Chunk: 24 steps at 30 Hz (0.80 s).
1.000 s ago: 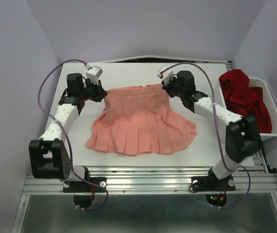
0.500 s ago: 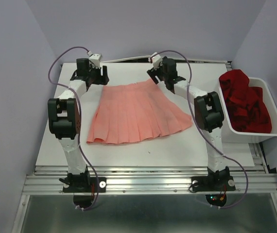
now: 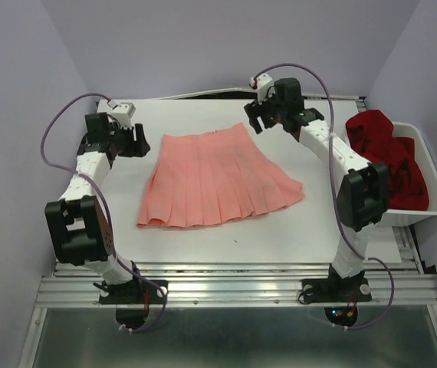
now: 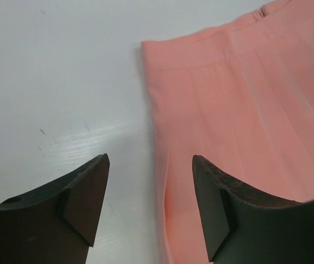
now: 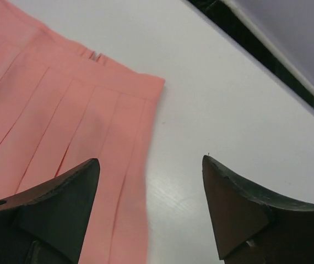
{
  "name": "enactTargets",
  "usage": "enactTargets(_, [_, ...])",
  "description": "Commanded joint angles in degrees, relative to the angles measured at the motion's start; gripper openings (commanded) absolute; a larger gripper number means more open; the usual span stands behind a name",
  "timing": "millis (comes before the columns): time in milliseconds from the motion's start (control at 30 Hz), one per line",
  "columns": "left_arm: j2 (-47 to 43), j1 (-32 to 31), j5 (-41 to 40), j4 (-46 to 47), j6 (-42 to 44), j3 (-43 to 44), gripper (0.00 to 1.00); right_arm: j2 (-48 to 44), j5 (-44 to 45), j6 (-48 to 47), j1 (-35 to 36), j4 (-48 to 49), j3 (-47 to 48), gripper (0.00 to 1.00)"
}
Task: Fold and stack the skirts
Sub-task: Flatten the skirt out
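Observation:
The salmon-pink skirt [image 3: 218,180] lies spread flat on the white table [image 3: 226,245], waistband toward the back and hem toward the arms. My left gripper [image 3: 138,143] hovers open just off the waistband's left corner. In the left wrist view the gripper [image 4: 150,159] has only the skirt's [image 4: 245,110] side edge below its gap. My right gripper [image 3: 255,119] stands open by the waistband's right corner. In the right wrist view the gripper [image 5: 150,159] holds nothing, and the skirt [image 5: 63,110] lies under its left finger. The deep red skirt [image 3: 383,157] sits crumpled in the bin.
A white plastic bin [image 3: 433,208] stands at the table's right edge. A dark gap [image 5: 267,60] runs along the table's back edge. Purple walls close in the left, back and right sides.
Both grippers went from shut on the waistband corners to open, letting the pink skirt go. It now lies flat, farther back. Both arms have drawn outward from it.

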Motion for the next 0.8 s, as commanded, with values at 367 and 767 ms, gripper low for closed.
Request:
enactTargets(367, [-5.44,0.27,2.93,-6.1,3.71,-9.59,0.58,-1.69,2.03,-1.21,0.04,-12.14,-18.19,0.72])
enactTargets(767, [-1.39,0.27,4.59,-5.05,3.36,-9.24,0.52,-0.63,-6.63,0.36,-0.49,-17.67,-23.38,0.38])
